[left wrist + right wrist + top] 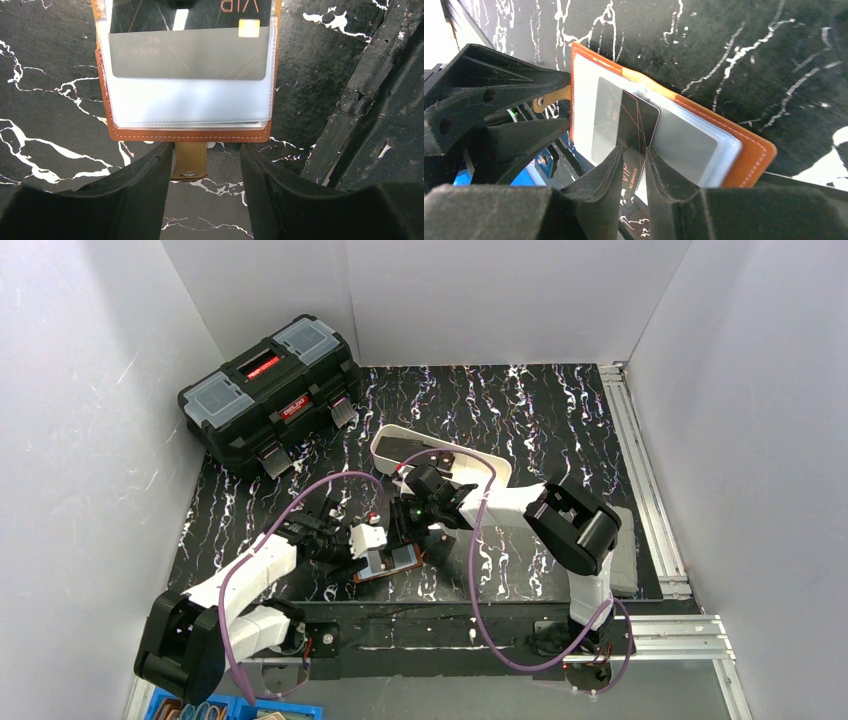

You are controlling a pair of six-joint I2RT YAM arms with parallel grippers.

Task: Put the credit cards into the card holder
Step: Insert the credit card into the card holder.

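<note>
The brown card holder lies open on the black marbled table, its clear sleeves facing up; it also shows in the top view and the right wrist view. A black credit card marked VIP sits partly inside a sleeve. My right gripper is partly open over the card. My left gripper is open at the holder's near edge, with the snap-tab strap between its fingers, close to the left finger. In the top view both grippers meet over the holder, left and right.
A long white tray with a dark card in it stands just behind the holder. A big black toolbox is at the back left. A blue bin sits below the table's near left edge.
</note>
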